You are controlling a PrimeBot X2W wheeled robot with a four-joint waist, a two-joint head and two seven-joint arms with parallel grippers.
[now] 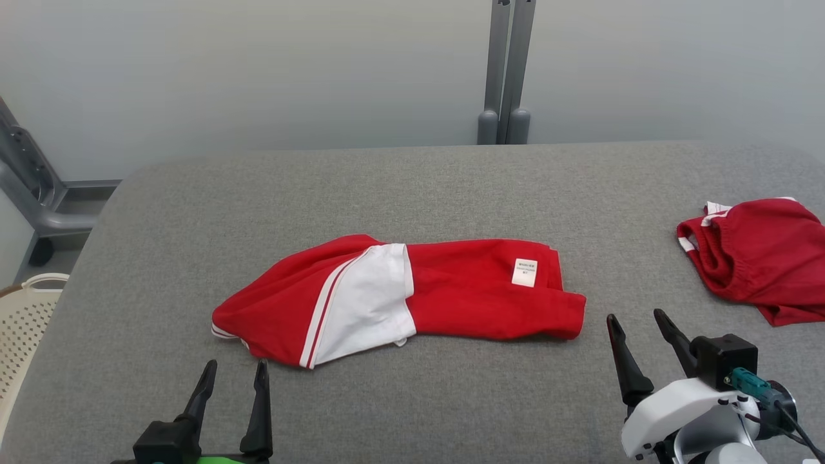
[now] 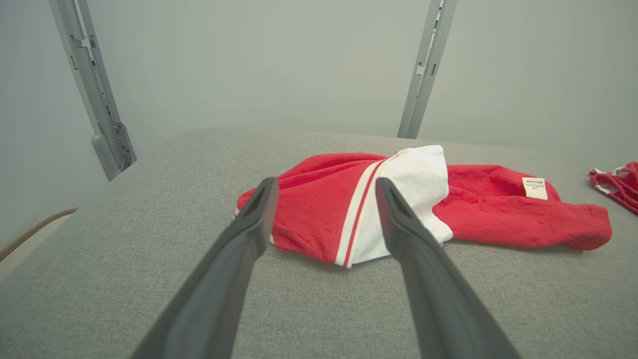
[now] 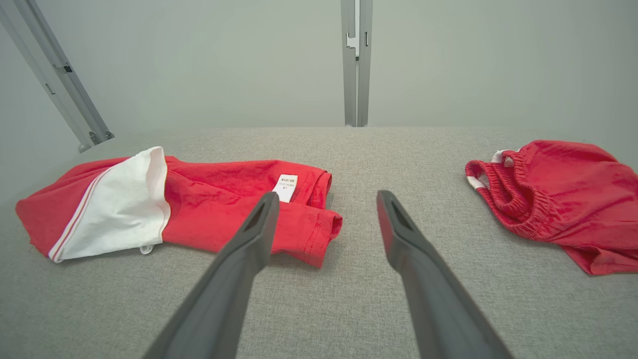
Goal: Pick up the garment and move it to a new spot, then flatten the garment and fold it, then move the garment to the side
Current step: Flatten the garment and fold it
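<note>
Crumpled red cotton garment with white panel [image 1: 464,290] is laid mid grey fabric-covered table [image 1: 451,187], just ahead of left gripper [image 1: 236,364], ahead and leftward of right gripper [image 1: 635,316]. Both claws are spread wide, nothing gripped, garment untouched.

Left jaws gape, fingers [image 1: 260,412] upright; right jaws gape, fingers [image 1: 624,361] leaning left.
</note>
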